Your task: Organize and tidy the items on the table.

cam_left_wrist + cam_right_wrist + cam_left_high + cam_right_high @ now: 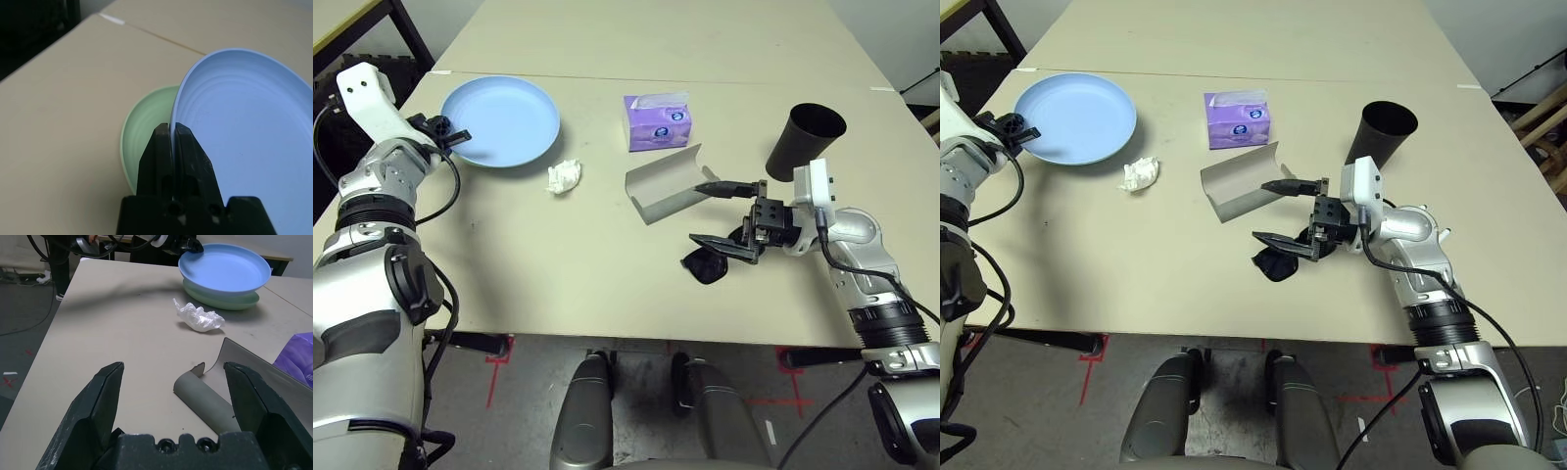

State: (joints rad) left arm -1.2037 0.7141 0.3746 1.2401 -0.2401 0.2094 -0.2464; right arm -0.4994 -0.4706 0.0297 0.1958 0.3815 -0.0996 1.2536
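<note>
My left gripper (451,136) is shut on the rim of the light blue plate (499,119), which is held above the pale green plate (142,132). My right gripper (700,212) stands wide open over the table (558,274). One finger reaches to the open grey glasses case (666,183); the other lies over the black sunglasses (707,265). Nothing is between its fingers. A crumpled white tissue (564,177) lies between the plates and the case. The purple tissue box (656,120) sits behind the case, and the black cup (806,140) stands at the right.
A second beige tabletop (656,39) adjoins the far edge. Dark shelving (372,29) stands beyond the table's left corner. The table's front edge runs just below the sunglasses, with floor and red tape marks beneath.
</note>
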